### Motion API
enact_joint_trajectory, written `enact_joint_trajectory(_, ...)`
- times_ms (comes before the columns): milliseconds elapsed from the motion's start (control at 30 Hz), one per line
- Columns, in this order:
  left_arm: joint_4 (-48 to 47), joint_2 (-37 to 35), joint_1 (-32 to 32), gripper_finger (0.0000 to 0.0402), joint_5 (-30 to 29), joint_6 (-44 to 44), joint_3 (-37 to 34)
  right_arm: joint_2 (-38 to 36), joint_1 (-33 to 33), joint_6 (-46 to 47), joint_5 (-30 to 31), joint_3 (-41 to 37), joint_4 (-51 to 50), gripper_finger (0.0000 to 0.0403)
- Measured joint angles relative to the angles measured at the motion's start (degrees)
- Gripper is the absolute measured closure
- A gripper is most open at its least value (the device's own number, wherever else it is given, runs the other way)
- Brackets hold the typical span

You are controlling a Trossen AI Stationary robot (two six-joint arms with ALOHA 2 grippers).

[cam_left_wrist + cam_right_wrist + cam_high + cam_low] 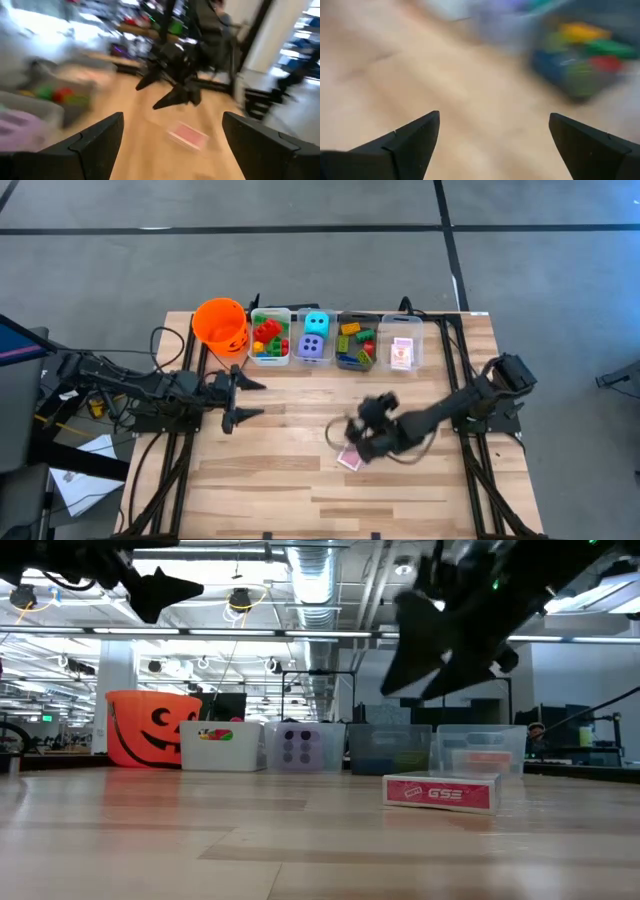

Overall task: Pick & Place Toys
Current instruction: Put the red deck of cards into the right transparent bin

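— Four clear bins sit in a row at the upper middle of the overhead frame, right? What's in them?

— Yes, along the far edge of the worktop, with the orange pumpkin bucket at their left end. From left to right I see coloured bricks, a cyan die above a purple die, more bricks, and a pink card pack.

— And your tools?

— My right tool is in the lower centre of the overhead frame, raised above the wood, fingers spread wide with nothing between them. My left tool hangs at centre left, just below the bucket, also wide open and holding nothing.

— Any toy outside the bins?

— One pink card box lies flat on the worktop, just below my right tool in the overhead frame. The table-level camera shows it resting on the wood at right of centre, with my tool above it and not touching.
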Motion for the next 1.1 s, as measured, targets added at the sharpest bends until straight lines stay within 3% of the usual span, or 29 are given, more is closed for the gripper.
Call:
enact_joint_trajectory(100, 0.12, 3.87, -0.04, 0.007, 5.38, -3.92, 0.0, 0.0, 4.74, -7.74, -6.54, 0.0, 9.98, 0.0035)
enact_joint_trajectory(267, 3.56, 14.77, -0.33, 0.0074, 6.01, -7.02, 0.0, 0.0, 10.11, -10.89, -11.87, 0.07, 17.98, 0.0035)
enact_joint_trajectory(600, 40.17, 44.06, -0.81, 0.0112, 5.84, -7.49, 0.01, 0.0, 13.02, -6.89, -14.16, 5.44, 9.83, 0.0034)
enact_joint_trajectory(733, 49.15, 53.74, -1.98, 0.0173, 5.86, -8.0, 2.18, 0.0, 12.97, -5.98, -13.17, 9.78, 2.92, 0.0034)
enact_joint_trajectory(1000, 50.07, 65.02, -2.73, 0.0369, 6.99, -7.17, 11.53, 0.0, 14.59, -10.9, -3.18, 17.96, -5.59, 0.0034)
enact_joint_trajectory(1100, 49.85, 67.31, -2.72, 0.0392, 8.55, -5.25, 14.9, -0.01, 15.26, -10.89, -1.59, 20.06, -7.85, 0.0034)
